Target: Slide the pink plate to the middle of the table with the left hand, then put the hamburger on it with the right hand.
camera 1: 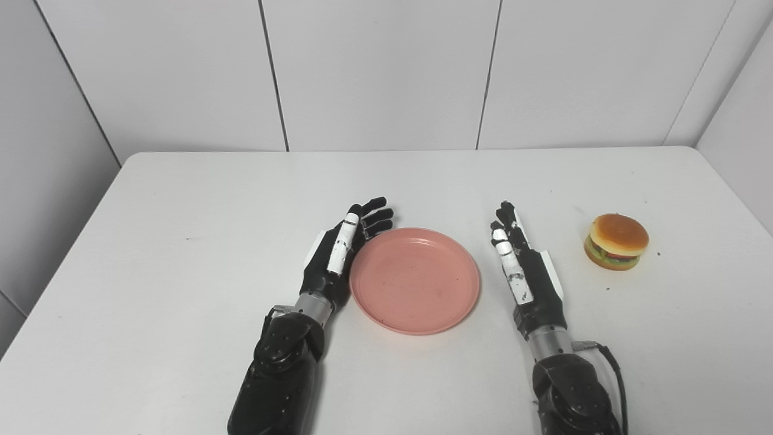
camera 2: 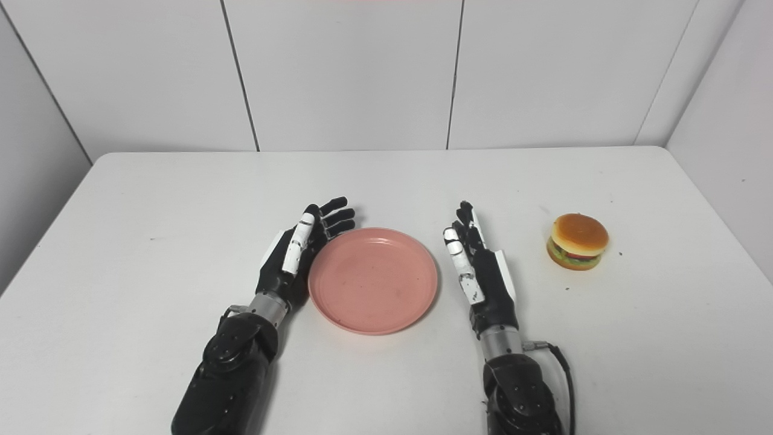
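Beside left hand [camera 1: 338,257], pink plate [camera 1: 415,280]

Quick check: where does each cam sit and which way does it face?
Left eye view: on the head, looking down and forward at the white table; both forearms enter from the bottom edge.
Right eye view: beside it, same aim, the scene sitting a little further left in the picture; same forearms.
Shared: pink plate, left hand against its left rim, right hand open, apart from plate and hamburger.
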Robot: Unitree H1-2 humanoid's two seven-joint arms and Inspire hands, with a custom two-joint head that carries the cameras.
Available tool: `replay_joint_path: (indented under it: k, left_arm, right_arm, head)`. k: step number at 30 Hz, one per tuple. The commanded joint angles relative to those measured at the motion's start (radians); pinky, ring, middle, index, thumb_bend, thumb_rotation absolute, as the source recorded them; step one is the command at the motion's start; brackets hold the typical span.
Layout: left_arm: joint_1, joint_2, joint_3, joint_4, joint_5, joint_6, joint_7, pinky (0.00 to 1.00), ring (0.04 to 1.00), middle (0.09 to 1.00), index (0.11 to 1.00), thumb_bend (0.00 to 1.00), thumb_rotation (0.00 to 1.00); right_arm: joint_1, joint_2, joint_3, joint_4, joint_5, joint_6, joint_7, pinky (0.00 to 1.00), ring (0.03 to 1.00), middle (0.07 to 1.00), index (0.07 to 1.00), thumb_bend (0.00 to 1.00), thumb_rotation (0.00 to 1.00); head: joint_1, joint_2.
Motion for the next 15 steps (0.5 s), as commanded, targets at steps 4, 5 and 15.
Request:
replay_joint_path:
  k: [4, 5, 15]
  left_arm:
    - [0.018, -0.012, -0.007, 0.022, 0.002, 0.017, -0.009, 0.84, 0.833, 0.818, 0.794, 0.43, 1.0]
    - [0.019, -0.011, -0.006, 0.023, 0.003, 0.018, -0.006, 0.84, 0.836, 0.82, 0.796, 0.43, 1.0]
    - [0.026, -0.006, 0.027, 0.007, -0.014, 0.018, 0.009, 0.87, 0.856, 0.827, 0.797, 0.43, 1.0]
  right_arm:
    - [-0.039, -0.008, -0.013, -0.071, -0.028, 0.0, -0.029, 0.95, 0.947, 0.966, 0.969, 0.63, 0.86]
    - [-0.045, -0.016, -0.014, -0.085, -0.033, 0.01, -0.028, 0.94, 0.938, 0.958, 0.961, 0.63, 0.85]
    - [-0.13, -0.144, -0.009, -0.178, -0.175, 0.06, -0.025, 0.87, 0.889, 0.911, 0.915, 0.62, 0.81]
  head:
    - [-0.04, -0.002]
    - [-0.046, -0.004]
    - [-0.178, -0.018]
